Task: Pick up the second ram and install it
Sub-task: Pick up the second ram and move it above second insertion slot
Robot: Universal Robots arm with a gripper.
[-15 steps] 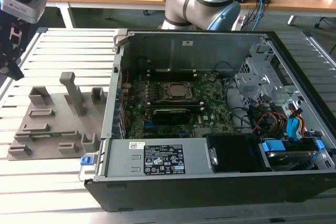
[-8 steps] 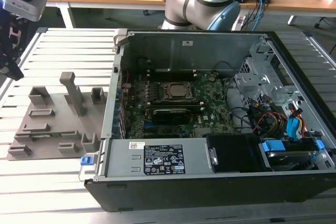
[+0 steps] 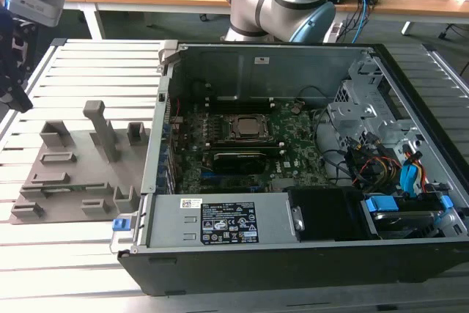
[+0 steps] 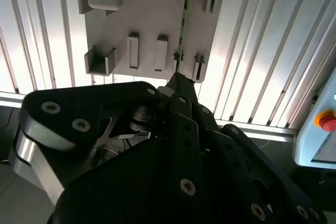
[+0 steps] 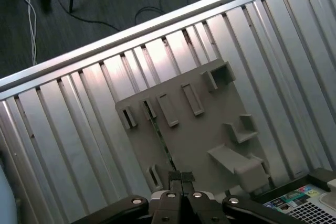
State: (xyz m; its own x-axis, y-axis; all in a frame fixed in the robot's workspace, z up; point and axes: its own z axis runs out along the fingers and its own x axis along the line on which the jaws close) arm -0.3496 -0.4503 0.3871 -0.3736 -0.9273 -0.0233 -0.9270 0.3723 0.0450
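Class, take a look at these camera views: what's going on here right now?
A single robot arm is working beside an open computer case. Its claw hangs shut and empty above the grey holder tray on the slatted table. The second ram, a thin green stick, stands on edge in the tray's slots, in line with the claw tips. It is not yet lifted or installed in the motherboard.

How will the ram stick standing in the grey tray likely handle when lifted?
The second ram looks like a thin flat board, so it is probably stiff and light. Standing on edge in the holder tray, it may tip once freed.
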